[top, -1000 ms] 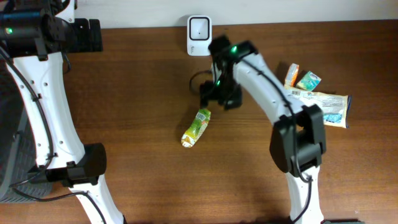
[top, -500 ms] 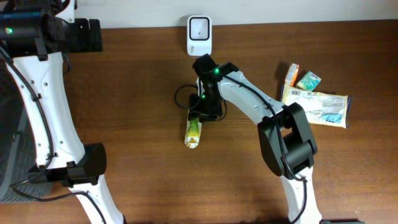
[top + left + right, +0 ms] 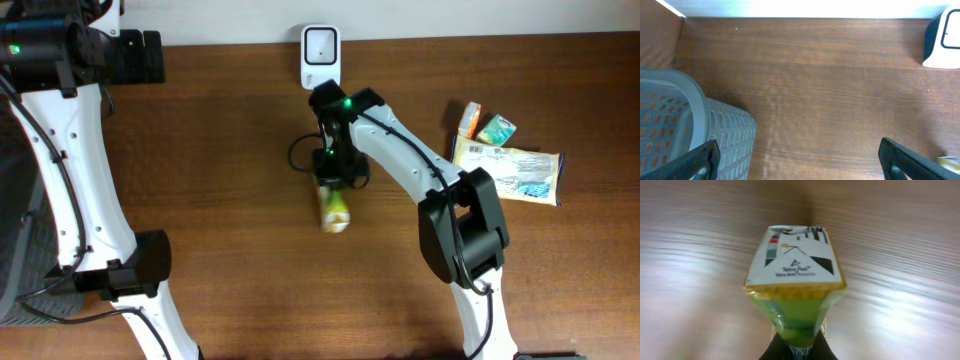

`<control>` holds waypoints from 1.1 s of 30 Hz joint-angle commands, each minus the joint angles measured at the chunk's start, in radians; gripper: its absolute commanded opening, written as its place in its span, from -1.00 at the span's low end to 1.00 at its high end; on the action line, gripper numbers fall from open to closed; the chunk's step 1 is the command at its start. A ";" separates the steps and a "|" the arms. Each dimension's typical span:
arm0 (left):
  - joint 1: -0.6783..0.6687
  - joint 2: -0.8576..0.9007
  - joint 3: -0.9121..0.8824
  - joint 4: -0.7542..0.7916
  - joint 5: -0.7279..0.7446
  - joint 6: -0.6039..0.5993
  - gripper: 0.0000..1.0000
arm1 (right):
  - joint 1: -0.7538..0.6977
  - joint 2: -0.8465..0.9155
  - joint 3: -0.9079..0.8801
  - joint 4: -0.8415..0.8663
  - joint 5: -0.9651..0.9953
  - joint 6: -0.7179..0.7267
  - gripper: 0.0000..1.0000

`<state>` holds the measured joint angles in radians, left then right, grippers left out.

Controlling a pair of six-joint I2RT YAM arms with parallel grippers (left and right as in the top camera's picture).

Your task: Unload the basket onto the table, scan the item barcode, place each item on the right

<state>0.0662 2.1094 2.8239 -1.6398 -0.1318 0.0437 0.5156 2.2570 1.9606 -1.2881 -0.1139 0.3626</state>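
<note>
Bench (image 3: 220, 150), near middle: R claw (image 3: 334, 180) grips carton (image 3: 336, 211) end, prob. to leave faces clear for scanner (image 3: 320, 58); L claw (image 3: 800, 162) open.

Bright, even light overhead gives the table (image 3: 220, 250) only soft shadows. At the right wrist the wood is blurred, streaked with pale glare; the carton (image 3: 795, 265) is sharper.
</note>
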 commanded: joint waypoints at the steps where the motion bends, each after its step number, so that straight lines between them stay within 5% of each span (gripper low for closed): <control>1: 0.007 -0.011 0.008 -0.001 -0.004 -0.006 0.98 | 0.054 -0.024 0.099 -0.084 0.525 -0.006 -0.92; 4: 0.007 -0.011 0.008 -0.001 -0.004 -0.006 0.98 | 0.095 0.017 0.096 -0.079 0.681 -0.008 -0.92; 11: 0.007 -0.011 0.008 -0.001 -0.004 -0.006 0.98 | 0.143 0.174 0.097 0.014 0.688 -0.038 -0.79; 15: 0.007 -0.011 0.008 -0.001 -0.004 -0.006 0.98 | 0.209 0.185 0.096 0.024 0.649 -0.041 -0.24; 23: 0.007 -0.011 0.008 -0.001 -0.004 -0.006 0.99 | 0.301 0.177 0.135 -0.016 0.536 -0.040 0.34; 27: 0.007 -0.011 0.008 -0.001 -0.004 -0.006 0.98 | 0.262 0.144 0.278 -0.158 0.502 -0.040 0.47; 31: 0.007 -0.011 0.008 -0.001 -0.004 -0.006 0.98 | 0.164 0.107 0.358 -0.278 0.393 -0.077 0.97; 33: 0.007 -0.011 0.008 -0.001 -0.004 -0.006 0.98 | 0.097 0.108 0.342 -0.320 0.251 -0.173 0.98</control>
<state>0.0662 2.1094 2.8239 -1.6390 -0.1318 0.0433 0.7052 2.4039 2.2967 -1.5627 0.3267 0.2943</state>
